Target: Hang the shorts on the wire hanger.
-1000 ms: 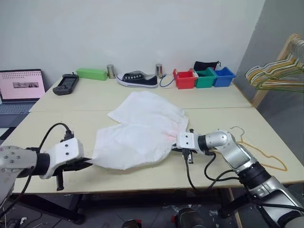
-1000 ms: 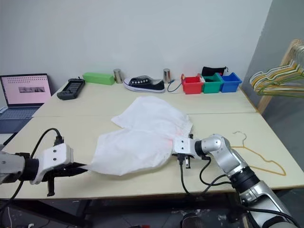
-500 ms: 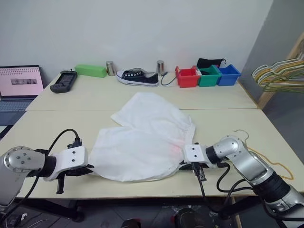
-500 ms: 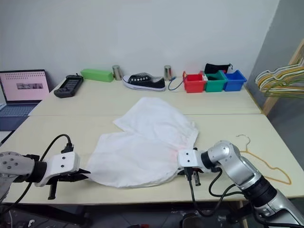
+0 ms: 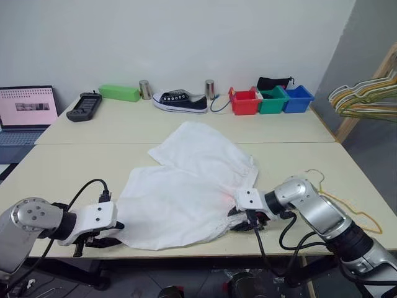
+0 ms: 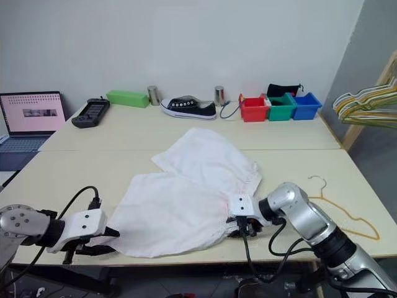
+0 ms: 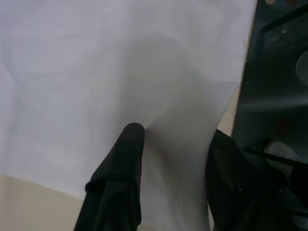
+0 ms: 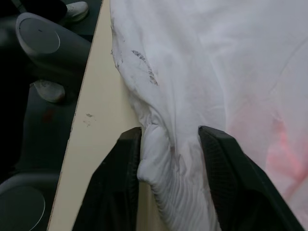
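pale wall, beige tables, perhaps grey floor

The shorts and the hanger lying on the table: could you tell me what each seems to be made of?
The shorts: thin white woven cloth, matte, judging by the wrinkles and gathered waistband. The wire hanger: thin wire with a yellow-orange coating, probably metal; its hook looks paler.

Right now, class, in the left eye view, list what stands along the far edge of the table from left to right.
Laptop → black handheld device → green box → metal can → black sneaker → second metal can → red bin → green bin → blue bin.
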